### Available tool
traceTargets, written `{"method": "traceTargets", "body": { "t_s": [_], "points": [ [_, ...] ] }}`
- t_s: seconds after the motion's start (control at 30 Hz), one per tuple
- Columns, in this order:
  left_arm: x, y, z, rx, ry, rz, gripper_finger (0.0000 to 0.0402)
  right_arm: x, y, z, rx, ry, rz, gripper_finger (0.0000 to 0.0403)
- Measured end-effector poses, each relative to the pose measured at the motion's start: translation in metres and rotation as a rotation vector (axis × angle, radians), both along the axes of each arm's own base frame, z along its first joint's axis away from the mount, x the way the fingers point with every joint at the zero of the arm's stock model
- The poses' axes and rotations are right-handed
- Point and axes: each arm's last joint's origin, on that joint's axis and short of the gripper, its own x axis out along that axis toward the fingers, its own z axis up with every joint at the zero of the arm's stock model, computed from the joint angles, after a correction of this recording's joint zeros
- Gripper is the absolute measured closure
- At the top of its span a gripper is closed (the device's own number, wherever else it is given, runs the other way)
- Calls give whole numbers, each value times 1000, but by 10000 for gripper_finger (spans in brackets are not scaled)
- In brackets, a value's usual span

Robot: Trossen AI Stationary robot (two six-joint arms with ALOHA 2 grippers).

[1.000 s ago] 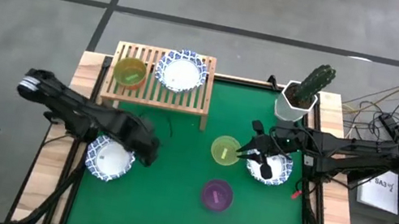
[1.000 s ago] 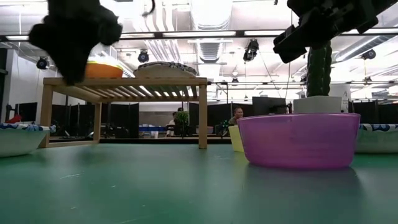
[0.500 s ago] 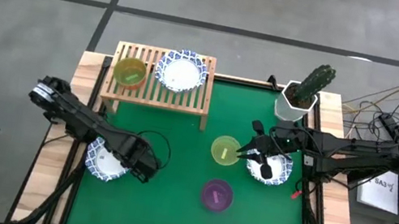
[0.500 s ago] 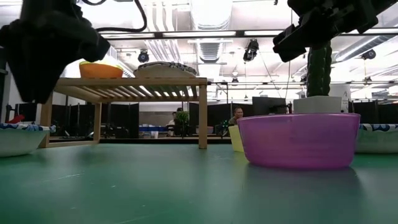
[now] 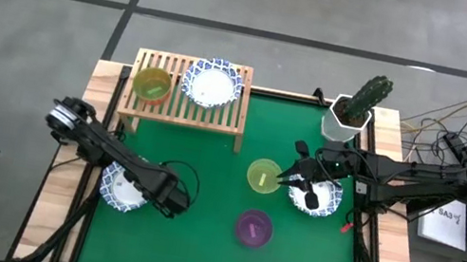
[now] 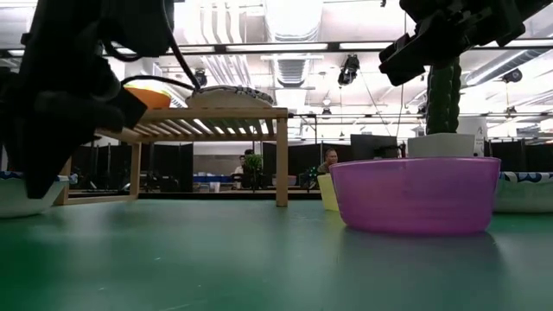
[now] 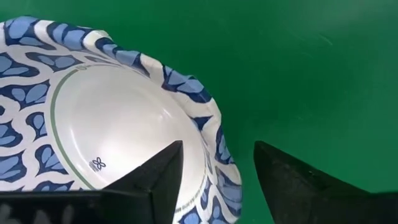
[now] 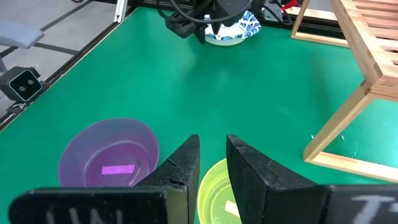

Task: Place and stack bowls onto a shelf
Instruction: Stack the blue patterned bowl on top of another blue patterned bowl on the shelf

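Two-arm bowl-stacking scene, with positions given relative to the shelf (image 5: 188, 96). The left gripper (image 5: 171, 199) has travelled from above the patterned bowl (image 5: 124, 186) lying in front of the shelf's left half to that bowl's right rim, and has come down close to the surface (image 5: 214, 185). In the left wrist view its jaws stand apart astride the rim of this bowl (image 7: 118, 124), one finger (image 7: 158, 180) over the white inside and the other outside over the green surface; nothing is clamped yet, so the jaws are released. A second earlier the arm lay higher and covered the bowl's upper edge; half a second earlier it had already dropped toward the rim. This change suggests a rim pinch is being set up, after which the bowl could be carried to the shelf. The shelf already bears a yellow-green bowl (image 5: 151, 85) on its left half and another patterned bowl (image 5: 211, 83) on its right half. The right gripper (image 5: 288, 177) has not moved: it hangs in front of and to the right of the shelf, its jaws nearly closed above the lime bowl (image 5: 262, 177). The purple bowl (image 5: 254, 228) lies farther forward, unmoved.
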Motion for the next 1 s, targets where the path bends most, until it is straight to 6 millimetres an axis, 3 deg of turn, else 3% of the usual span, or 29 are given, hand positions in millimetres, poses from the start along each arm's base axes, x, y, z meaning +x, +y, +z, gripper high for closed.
{"method": "traceTargets", "body": {
  "t_s": [0.17, 0.37, 0.57, 0.77, 1.0],
  "points": [
    [1, 0, -3, -1, 7, -15, 283, 0, 0, 0, 0, 0, -1, 335],
    [0, -2, -3, -47, 29, -40, 388, 0, 0, 0, 0, 0, -1, 335],
    [9, -10, 10, -201, 4, -205, 398, 0, 0, 0, 0, 0, -1, 335],
    [32, -33, 56, -336, -182, -633, 401, 0, 0, 0, -7, -2, 2, 335],
    [57, -29, 134, -97, -394, -849, 401, 0, 0, 0, -11, -3, 4, 335]
  ]
}}
